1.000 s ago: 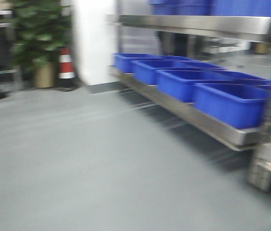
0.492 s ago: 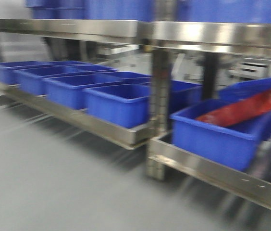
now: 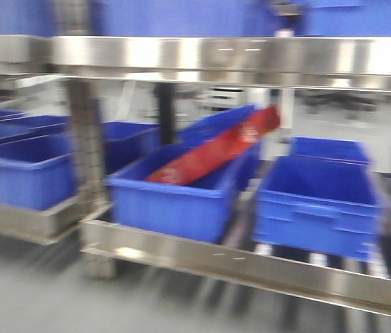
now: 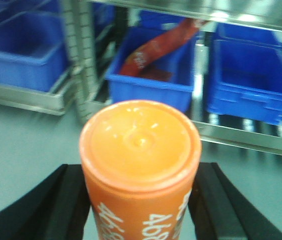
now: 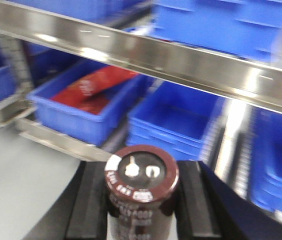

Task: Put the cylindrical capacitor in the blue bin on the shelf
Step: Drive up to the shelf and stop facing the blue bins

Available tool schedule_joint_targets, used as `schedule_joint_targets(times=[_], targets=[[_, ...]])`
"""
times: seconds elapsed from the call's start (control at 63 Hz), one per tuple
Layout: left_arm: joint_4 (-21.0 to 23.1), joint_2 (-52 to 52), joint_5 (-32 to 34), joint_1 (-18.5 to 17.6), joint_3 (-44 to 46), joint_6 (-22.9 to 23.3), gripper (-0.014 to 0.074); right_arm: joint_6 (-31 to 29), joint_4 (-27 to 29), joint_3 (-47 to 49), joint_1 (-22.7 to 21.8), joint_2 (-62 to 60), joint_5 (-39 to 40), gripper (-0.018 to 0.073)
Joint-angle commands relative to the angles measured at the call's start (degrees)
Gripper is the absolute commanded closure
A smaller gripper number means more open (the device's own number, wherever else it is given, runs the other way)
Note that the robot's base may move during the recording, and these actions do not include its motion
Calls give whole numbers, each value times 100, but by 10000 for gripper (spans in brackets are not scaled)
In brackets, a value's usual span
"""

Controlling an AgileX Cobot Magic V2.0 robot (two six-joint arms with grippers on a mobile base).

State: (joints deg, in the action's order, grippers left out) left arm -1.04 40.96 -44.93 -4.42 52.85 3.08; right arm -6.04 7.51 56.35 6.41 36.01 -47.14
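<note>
My right gripper (image 5: 140, 200) is shut on a dark brown cylindrical capacitor (image 5: 141, 190) with two metal terminals on its top. My left gripper (image 4: 140, 200) is shut on an orange cylinder (image 4: 140, 165) with white print. The stainless steel shelf (image 3: 216, 260) stands ahead, its shiny front rail low across the front view; it also shows in the left wrist view (image 4: 241, 135) and the right wrist view (image 5: 146, 57). An empty blue bin (image 3: 317, 205) sits on the lower tier right of centre and also shows in the right wrist view (image 5: 173, 122). Neither gripper shows in the front view.
A blue bin (image 3: 175, 198) holding a red packet (image 3: 213, 152) sits left of the empty one. More blue bins (image 3: 22, 170) stand on the lower rack at left, past a steel upright post (image 3: 88, 159). Grey floor (image 3: 29, 298) lies in front.
The view has swung right along the racks: the plant and cone are gone, the bin with the red packet has moved from right to centre, and the shelf is closer.
</note>
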Motion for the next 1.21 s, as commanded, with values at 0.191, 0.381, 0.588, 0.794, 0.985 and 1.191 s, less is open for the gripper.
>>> schedule_joint_targets(times=[0.191, 0.381, 0.588, 0.794, 0.985, 1.191], targets=[[22, -15, 96, 10, 41, 20, 708, -15, -21, 42, 12, -17, 181, 721], [22, -15, 96, 10, 41, 20, 708, -15, -21, 42, 12, -17, 181, 721], [22, -15, 96, 10, 41, 20, 708, -15, -21, 42, 12, -17, 181, 721], [22, -15, 96, 10, 41, 20, 708, -15, -21, 42, 12, -17, 181, 721], [22, -15, 96, 10, 41, 20, 708, -15, -21, 42, 12, -17, 181, 721], [22, -15, 96, 10, 41, 20, 708, -15, -21, 42, 12, -17, 181, 721]])
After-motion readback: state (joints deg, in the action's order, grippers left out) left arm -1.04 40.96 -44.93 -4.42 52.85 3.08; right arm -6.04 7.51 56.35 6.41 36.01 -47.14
